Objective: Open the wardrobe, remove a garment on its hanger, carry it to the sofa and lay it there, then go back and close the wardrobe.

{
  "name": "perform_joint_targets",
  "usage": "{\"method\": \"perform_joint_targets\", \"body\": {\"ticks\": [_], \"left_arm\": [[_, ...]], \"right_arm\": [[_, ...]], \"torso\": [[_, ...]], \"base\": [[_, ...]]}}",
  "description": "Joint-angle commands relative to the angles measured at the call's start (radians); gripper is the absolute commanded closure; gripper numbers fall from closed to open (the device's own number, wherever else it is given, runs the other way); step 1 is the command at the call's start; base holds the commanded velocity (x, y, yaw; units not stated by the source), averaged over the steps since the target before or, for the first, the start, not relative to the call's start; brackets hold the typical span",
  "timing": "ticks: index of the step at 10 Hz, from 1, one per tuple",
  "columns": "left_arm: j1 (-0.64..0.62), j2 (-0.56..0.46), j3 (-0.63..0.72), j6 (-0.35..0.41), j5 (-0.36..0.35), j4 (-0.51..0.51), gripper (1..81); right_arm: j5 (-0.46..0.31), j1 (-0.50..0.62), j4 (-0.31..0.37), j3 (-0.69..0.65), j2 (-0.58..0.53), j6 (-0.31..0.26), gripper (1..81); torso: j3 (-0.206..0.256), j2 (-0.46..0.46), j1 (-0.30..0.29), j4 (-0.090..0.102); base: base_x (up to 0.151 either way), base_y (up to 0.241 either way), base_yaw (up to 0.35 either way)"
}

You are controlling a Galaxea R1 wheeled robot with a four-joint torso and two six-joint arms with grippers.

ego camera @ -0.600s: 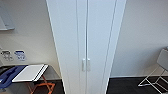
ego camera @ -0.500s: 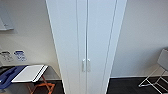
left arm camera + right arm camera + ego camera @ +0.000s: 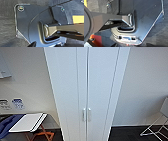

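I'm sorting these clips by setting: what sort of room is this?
Probably a plain indoor room used for clothes storage or laundry: a tall white wardrobe with shut doors against a white wall, and a wire rack on dark floor.

Left of my view, a white board (image 3: 27,122) lies on an orange-legged table (image 3: 43,135), blue cloth (image 3: 6,125) just beside the board.

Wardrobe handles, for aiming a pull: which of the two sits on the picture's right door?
The handle just right of the centre seam, on the wardrobe; its twin sits left of the seam. Both are small, white, vertical.
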Motion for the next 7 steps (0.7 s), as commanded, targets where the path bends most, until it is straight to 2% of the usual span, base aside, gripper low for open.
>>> {"method": "perform_joint_targets", "body": {"ticks": [1, 7], "left_arm": [[-0.024, -0.011, 0.011, 0.001, 0.05, 0.014, 1.0], [-0.022, -0.011, 0.011, 0.001, 0.05, 0.014, 1.0]], "right_arm": [[-0.057, 0.032, -0.01, 0.019, -0.017, -0.004, 1.0], [-0.059, 0.037, -0.01, 0.014, -0.014, -0.004, 1.0]], "torso": [[0.0, 0.0, 0.0, 0.0], [0.0, 0.0, 0.0, 0.0]], "base": [[0.103, 0.0, 0.0], [0.102, 0.0, 0.0]]}}
